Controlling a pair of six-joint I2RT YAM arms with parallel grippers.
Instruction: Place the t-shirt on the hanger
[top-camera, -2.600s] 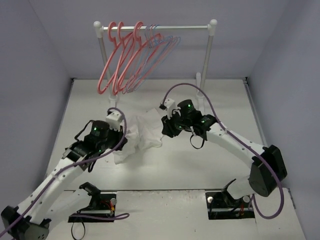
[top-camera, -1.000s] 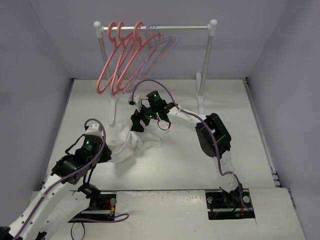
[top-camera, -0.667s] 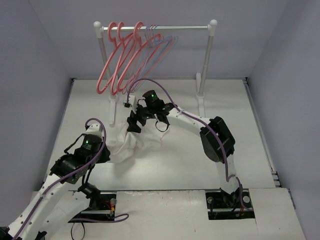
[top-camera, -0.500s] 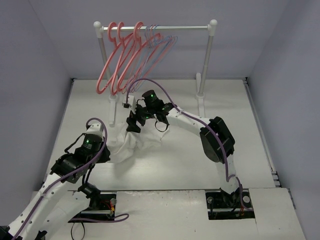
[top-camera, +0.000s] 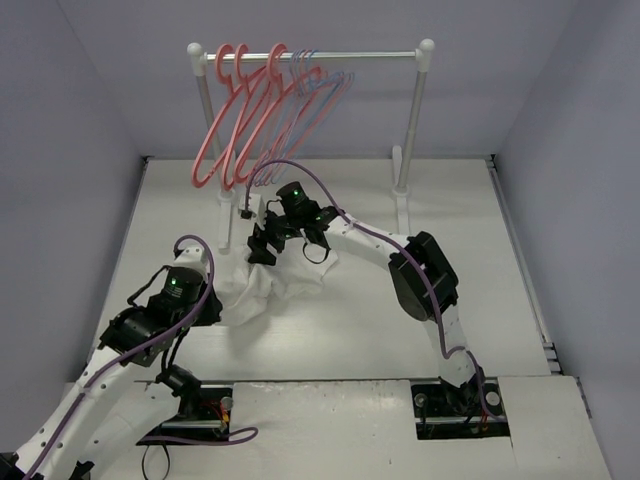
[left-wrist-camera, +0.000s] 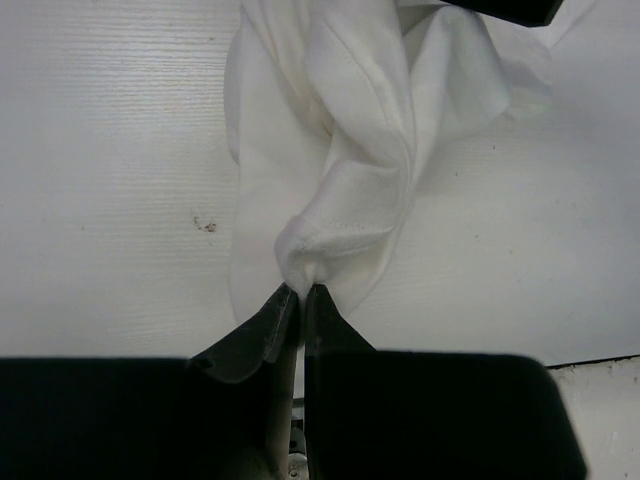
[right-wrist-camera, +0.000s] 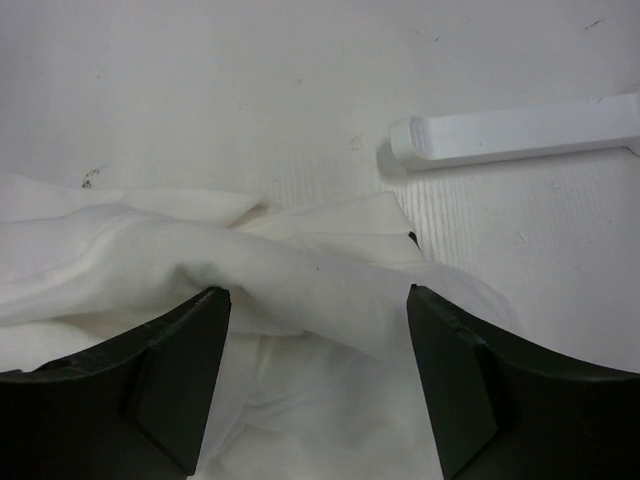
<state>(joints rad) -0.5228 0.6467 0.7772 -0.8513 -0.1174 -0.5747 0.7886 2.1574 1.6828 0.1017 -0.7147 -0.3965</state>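
T-shirt, white and crumpled, lies in a heap on the white desk, left of centre and just in front of a small clothes rack. It is not on any hanger.

The thin light-blue hanger hangs by its hook from the rack's rail, to the right of a row of thicker pink hangers and well above the shirt.

The left arm reaches in from the near left. The left jaws are pressed together, clamped on a bunched edge of the t-shirt at the near end of the heap, with the cloth spreading away from them across the desk.

The right arm stretches across to the far end of the heap. The right jaws stand wide apart, one on each side of a raised fold of the t-shirt, not closed on it. Just beyond that fold, a white foot of the rack rests on the desk.
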